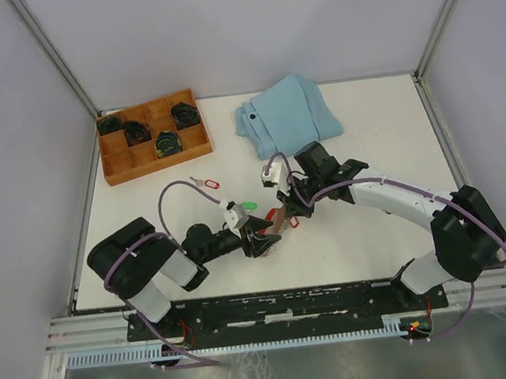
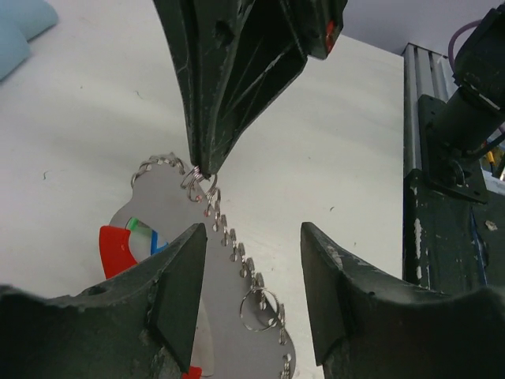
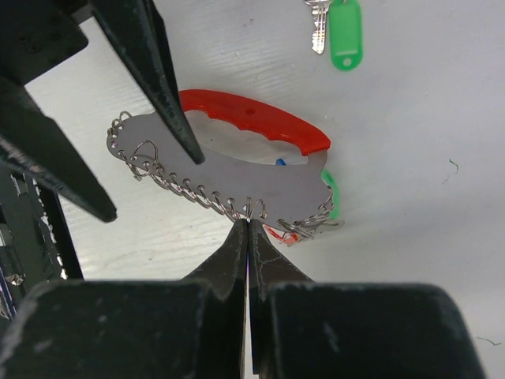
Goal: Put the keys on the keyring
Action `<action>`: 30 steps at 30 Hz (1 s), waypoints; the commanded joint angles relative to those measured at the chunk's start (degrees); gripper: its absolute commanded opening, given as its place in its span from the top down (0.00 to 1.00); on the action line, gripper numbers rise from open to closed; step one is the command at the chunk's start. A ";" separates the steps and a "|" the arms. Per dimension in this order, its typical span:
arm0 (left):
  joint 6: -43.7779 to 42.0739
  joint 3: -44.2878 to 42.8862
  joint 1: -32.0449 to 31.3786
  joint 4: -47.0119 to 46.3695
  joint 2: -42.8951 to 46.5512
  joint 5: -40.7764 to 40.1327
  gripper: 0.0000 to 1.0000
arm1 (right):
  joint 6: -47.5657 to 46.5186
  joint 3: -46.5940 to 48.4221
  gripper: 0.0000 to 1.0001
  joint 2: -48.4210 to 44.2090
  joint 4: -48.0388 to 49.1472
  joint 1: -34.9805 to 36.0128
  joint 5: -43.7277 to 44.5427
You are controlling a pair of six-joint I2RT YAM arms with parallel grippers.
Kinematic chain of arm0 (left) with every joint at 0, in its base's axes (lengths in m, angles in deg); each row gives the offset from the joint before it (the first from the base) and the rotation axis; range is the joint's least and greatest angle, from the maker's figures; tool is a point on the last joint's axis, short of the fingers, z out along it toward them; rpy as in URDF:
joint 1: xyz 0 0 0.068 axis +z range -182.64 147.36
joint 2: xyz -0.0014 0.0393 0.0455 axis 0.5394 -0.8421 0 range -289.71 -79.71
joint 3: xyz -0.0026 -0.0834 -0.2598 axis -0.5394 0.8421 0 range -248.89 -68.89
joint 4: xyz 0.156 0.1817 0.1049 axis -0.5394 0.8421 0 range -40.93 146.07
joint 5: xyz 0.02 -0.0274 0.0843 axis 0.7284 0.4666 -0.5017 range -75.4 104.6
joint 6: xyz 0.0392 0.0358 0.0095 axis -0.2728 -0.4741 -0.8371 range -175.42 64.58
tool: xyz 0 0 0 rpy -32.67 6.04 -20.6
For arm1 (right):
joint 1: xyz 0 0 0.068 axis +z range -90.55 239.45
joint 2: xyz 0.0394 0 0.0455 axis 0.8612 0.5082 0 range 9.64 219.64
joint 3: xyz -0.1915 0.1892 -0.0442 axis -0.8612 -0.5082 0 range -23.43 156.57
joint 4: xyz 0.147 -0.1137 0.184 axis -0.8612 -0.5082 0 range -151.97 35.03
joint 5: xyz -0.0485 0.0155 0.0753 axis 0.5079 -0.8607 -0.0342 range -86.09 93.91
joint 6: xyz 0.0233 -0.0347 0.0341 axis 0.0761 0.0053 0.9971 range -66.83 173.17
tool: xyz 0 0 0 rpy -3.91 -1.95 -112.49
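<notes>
Keyring (image 3: 237, 178) in right claw (image 3: 248, 227), left claw (image 2: 251, 237) agape.

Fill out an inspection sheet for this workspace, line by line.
Surface: white table, no spills seen.
Job's things: keyring mid-table between the grippers; green-tagged key loose beside it; red-tagged key loose farther left.
Clutter: wooden tray back left, holding dark round items; light-blue cloth back centre.
Grippers: left gripper open, fingers either side of the keyring; right gripper shut on a loop at its edge.
Cables: purple cables looped along both arms.
Surroundings: grey walls, metal frame; nothing else seen.
</notes>
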 commanded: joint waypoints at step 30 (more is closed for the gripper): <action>12.83 -7.40 -10.71 42.15 22.25 -16.64 0.44 | 6.12 -1.76 0.99 -3.85 8.35 1.41 2.30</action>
